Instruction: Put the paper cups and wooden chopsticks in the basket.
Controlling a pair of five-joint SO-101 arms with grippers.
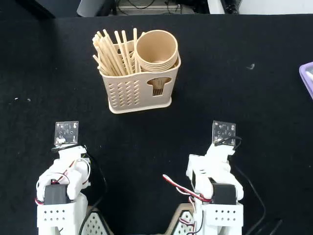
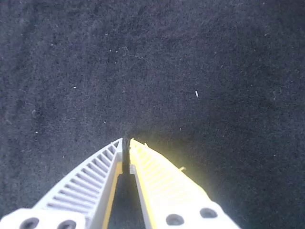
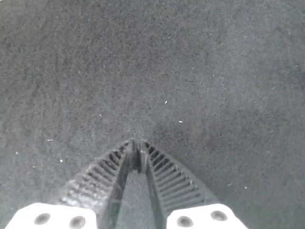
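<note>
Left end effector [image 2: 126,143]: in the left wrist view its two ribbed fingers, one white and one yellow, are brought together at the tips. Nothing is held between them, and black cloth lies beneath.
Right end effector [image 3: 138,145]: in the right wrist view its ribbed fingers are likewise closed tip to tip over the cloth, with nothing held.
Arms: in the high view one white arm [image 1: 63,181] and a second arm [image 1: 215,183] are folded side by side at the near edge, well apart from the basket. The left arm is on the left there, the right arm on the right.
Desk [image 1: 234,98]: it is covered by a black, felt-like cloth flecked with pale lint.
Basket [image 1: 129,93]: a beige plastic box with rounded corners stands upright beyond the arms. Its front wall is pierced by rows of slots, and it is divided into two compartments.
Chopsticks [image 1: 115,54]: a bundle of pale wooden sticks stands on end in the compartment on the left of the high view, fanned out well above the rim.
Cups [image 1: 156,49]: a nested stack of tan paper cups sits mouth up in the other compartment, just beside the sticks. It is also glimpsed through a cut-out in the front wall.
Views: finger closure is given by the wrist views; the basket and its contents are given by the high view.
Far right: a lilac object [image 1: 307,76] lies at the desk's edge.
</note>
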